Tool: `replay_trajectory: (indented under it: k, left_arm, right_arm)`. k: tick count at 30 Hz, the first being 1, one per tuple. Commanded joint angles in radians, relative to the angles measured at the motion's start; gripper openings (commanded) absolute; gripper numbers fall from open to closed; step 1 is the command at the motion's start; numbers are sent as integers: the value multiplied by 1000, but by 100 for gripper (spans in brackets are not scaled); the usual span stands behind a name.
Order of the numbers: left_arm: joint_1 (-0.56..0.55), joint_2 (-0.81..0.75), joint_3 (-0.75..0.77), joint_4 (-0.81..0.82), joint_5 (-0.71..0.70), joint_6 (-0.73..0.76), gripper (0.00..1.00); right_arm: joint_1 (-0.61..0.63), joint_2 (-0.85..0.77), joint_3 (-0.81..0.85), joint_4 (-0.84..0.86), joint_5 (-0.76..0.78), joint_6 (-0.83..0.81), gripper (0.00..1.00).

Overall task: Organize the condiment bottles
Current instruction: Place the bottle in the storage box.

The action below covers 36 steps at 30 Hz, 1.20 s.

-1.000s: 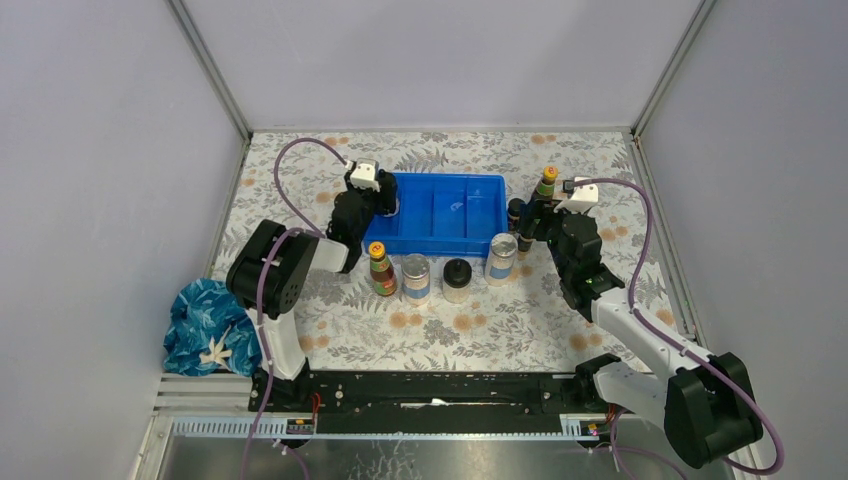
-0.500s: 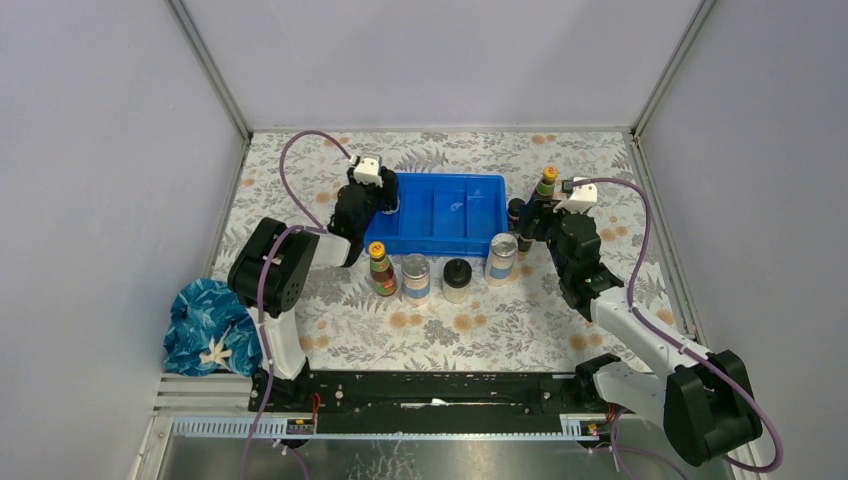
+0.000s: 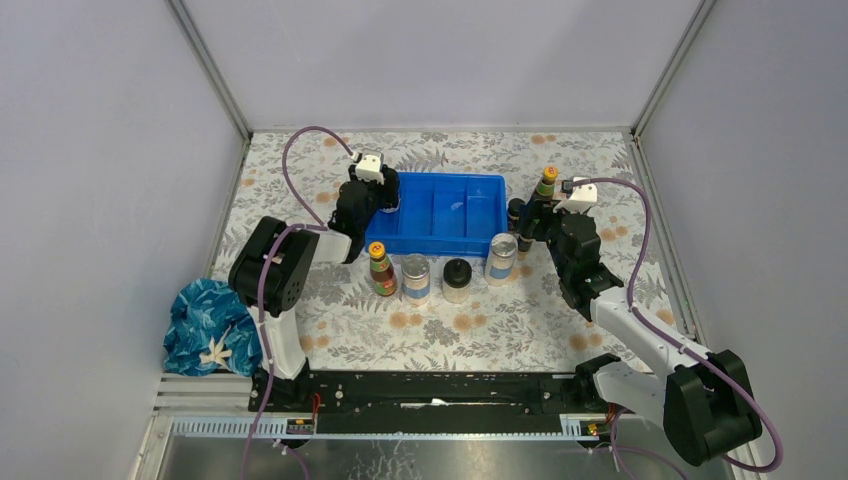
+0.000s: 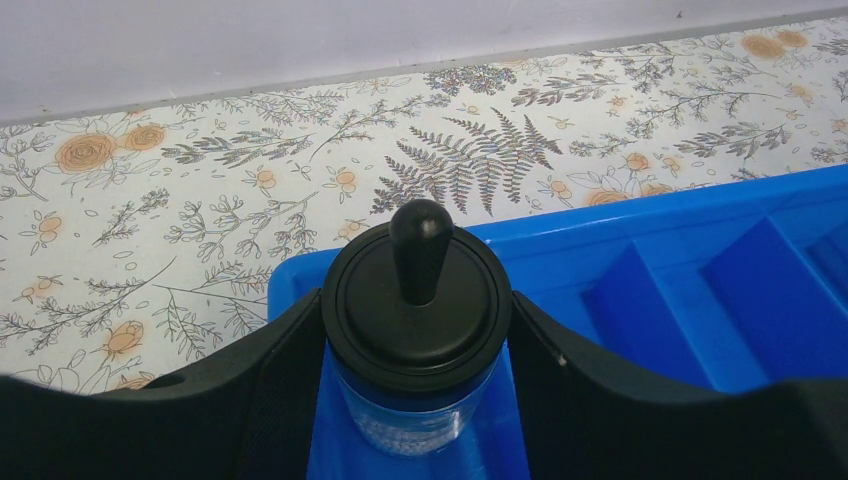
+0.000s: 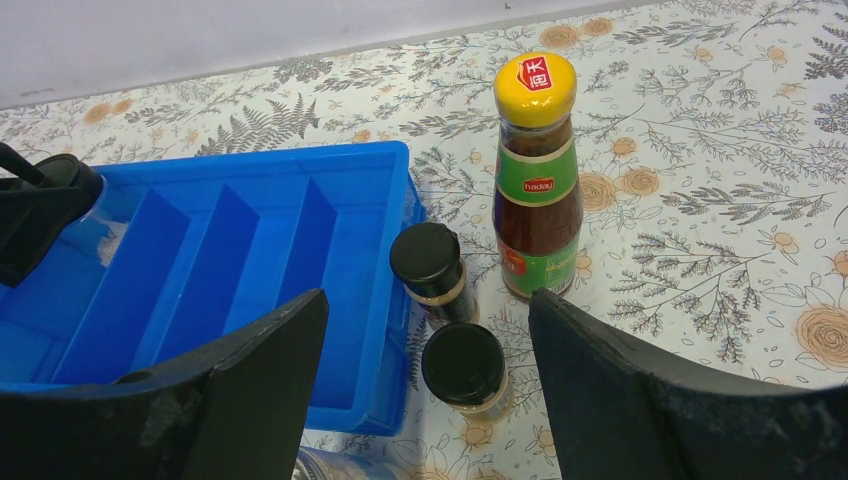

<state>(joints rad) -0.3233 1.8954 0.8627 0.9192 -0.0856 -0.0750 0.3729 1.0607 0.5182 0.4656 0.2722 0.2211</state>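
Note:
My left gripper [image 3: 388, 203] is shut on a clear black-domed bottle [image 4: 418, 300] and holds it in the left end compartment of the blue tray [image 3: 440, 238]. My right gripper [image 5: 428, 312] is open above two tiny dark black-capped bottles [image 5: 431, 268] [image 5: 463, 366] just right of the tray. A yellow-capped green-labelled bottle [image 5: 537, 170] stands beyond them. In front of the tray stand a second yellow-capped bottle [image 3: 380, 268], a silver-lidded jar [image 3: 415, 277], a black-domed bottle [image 3: 457, 279] and another silver-lidded jar [image 3: 501, 258].
The tray [image 5: 250, 235] has several narrow compartments, empty apart from the held bottle. A crumpled blue patterned cloth [image 3: 208, 325] lies at the near left. Grey walls close in the flowered table on three sides.
My left gripper has shifted slightly farther and to the right with the black-domed bottle at the tray's left end. The right arm has barely moved.

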Motion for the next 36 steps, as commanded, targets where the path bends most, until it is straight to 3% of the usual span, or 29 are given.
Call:
replay_trajectory:
  k: [1, 27, 36]
  left_arm:
    - [9, 11, 23, 21, -12, 16, 61]
    - [9, -36, 34, -29, -59, 1, 80]
    - [8, -78, 38, -56, -68, 5, 81]
  right_arm:
    - [9, -10, 20, 48, 18, -6, 81]
    - [9, -47, 14, 31, 12, 4, 81]
    - [9, -66, 20, 22, 13, 4, 81]
